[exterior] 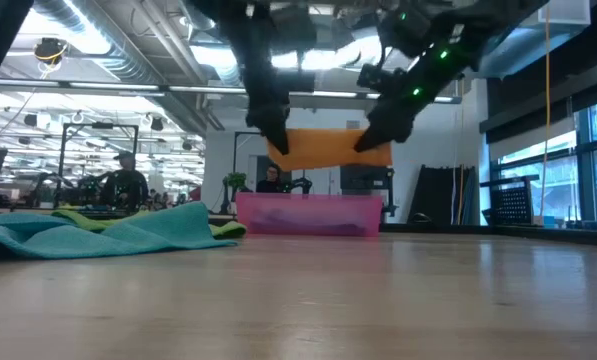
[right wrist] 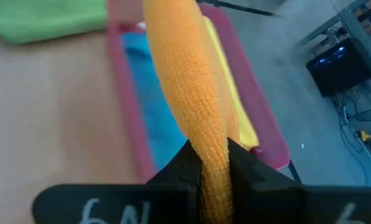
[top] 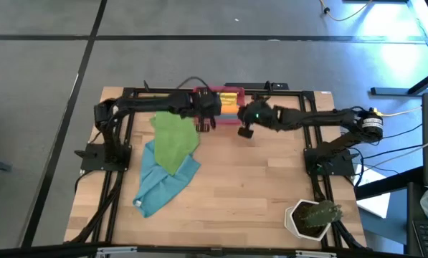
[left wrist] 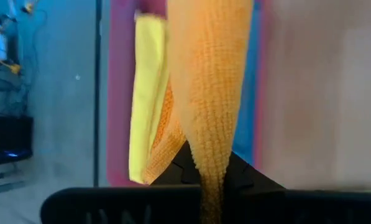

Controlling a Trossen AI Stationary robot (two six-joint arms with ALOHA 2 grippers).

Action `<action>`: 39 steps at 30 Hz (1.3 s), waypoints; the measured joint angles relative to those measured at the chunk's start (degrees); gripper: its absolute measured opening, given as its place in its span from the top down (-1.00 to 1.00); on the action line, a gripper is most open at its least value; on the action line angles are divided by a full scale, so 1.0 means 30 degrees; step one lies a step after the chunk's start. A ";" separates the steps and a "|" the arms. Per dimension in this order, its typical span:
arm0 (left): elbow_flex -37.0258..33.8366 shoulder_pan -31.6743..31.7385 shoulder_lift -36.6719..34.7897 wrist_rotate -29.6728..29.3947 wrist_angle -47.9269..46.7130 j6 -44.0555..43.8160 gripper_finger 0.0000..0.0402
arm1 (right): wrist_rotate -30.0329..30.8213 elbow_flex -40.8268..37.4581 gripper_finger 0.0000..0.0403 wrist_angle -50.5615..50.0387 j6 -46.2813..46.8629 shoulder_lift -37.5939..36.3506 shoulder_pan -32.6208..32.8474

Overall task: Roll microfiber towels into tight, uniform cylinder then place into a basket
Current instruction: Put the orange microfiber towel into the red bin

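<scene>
Orange towel (exterior: pixel 330 147): rolled, held stretched level in the air above the basket (exterior: pixel 309 214), one end in each gripper. Left gripper (left wrist: pixel 211 186): fingers clamped shut on one end of the roll. Right gripper (right wrist: pixel 214 177): fingers pinched tight on the other end. Basket: red-pink, at the middle of the tabletop's far edge; contains a yellow towel (left wrist: pixel 146 93) and a blue towel (right wrist: pixel 154 99). Green towel (top: pixel 175 137): lying loose on the tabletop towards its left edge, overlapping a teal towel (top: pixel 160 185) spread nearer the front edge.
</scene>
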 joint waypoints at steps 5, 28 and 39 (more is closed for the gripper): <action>-0.0036 0.2112 0.0636 0.1263 0.1032 0.1436 1.00 | -0.2982 0.0000 0.83 0.2774 -0.1354 0.1697 -0.2709; -0.0044 0.5611 0.4198 0.5082 0.1797 0.3259 0.98 | -0.8342 0.4542 0.82 0.0822 -0.2291 0.9170 -0.6179; 0.0297 0.5574 0.4140 0.5189 0.0188 0.3424 0.53 | -0.7828 0.5674 0.36 -0.0929 -0.2521 0.8909 -0.6055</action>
